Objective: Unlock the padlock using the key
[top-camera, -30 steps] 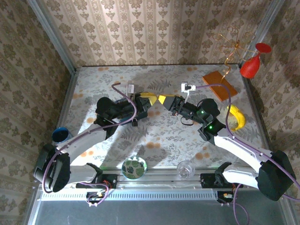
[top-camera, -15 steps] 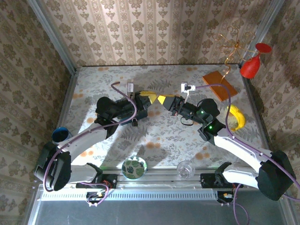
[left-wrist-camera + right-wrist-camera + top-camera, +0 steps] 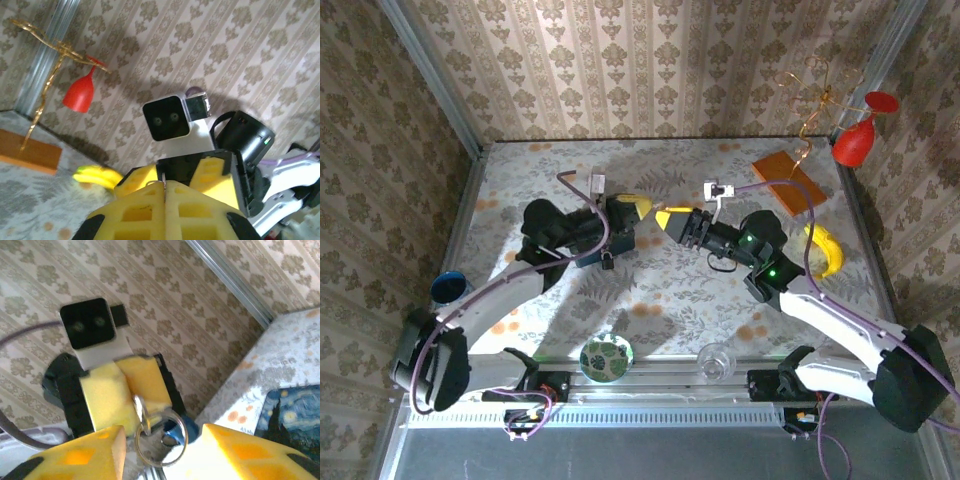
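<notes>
My left gripper point(image 3: 642, 207) is held above the middle of the table, shut on the key point(image 3: 163, 179), a thin metal sliver that sticks out between its yellow pads. In the right wrist view a wire key ring point(image 3: 186, 435) hangs from the key point(image 3: 139, 407) under the left gripper point(image 3: 127, 385). My right gripper point(image 3: 668, 218) faces it a short way off, open, with its fingers on either side of the ring and not touching it point(image 3: 162, 437). A small dark object that looks like the padlock point(image 3: 607, 261) lies on the table under the left arm.
A blue swirly-painted box point(image 3: 590, 253) sits beside the padlock. A banana point(image 3: 825, 250) lies at the right. A gold stand on an orange base point(image 3: 788, 180) holds a red goblet point(image 3: 855, 140). A blue cup point(image 3: 448, 288), a patterned bowl point(image 3: 606, 357) and a glass point(image 3: 716, 360) stand near the front.
The two grippers were pressed tip to tip; now my right gripper has opened and let go of the key. The left gripper has drawn slightly left with the key in it.
</notes>
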You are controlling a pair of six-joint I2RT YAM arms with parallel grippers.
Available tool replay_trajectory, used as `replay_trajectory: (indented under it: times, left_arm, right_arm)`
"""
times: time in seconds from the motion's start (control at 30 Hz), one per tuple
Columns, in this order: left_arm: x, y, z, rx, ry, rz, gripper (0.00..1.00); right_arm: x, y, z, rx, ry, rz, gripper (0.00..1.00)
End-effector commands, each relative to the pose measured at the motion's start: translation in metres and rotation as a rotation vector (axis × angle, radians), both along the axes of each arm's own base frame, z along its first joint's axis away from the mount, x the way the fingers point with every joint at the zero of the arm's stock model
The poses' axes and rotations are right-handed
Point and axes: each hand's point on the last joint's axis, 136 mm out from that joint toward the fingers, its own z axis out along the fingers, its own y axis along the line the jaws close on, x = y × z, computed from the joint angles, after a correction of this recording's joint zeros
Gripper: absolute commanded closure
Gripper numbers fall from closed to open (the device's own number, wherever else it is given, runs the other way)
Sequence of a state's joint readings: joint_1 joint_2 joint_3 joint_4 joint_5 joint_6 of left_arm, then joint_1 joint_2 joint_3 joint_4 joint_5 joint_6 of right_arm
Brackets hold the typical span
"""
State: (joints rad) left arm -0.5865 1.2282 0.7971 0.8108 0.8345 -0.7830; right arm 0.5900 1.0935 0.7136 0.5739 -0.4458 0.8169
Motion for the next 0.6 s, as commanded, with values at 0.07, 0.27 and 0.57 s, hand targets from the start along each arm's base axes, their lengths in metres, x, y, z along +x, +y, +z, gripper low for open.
replay_trajectory:
  times: [0.07,0.27,0.57]
  left_arm:
    - [-0.037,0.014,0.003,0.267,-0.14,-0.016,1.0]
    - [-0.072,0.022,-0.007,0.418,-0.17,-0.125,1.0]
    - [-0.087,0.015,-0.014,0.504,-0.216,-0.199,1.0]
  right_arm:
    - [-0.019,-0.027,0.001,-0.182,-0.12,-0.096,0.43]
    - [-0.044,-0.044,0.008,-0.224,-0.249,-0.107,0.35]
    - [-0.079,-0.022,0.028,-0.209,-0.355,0.128,0.49]
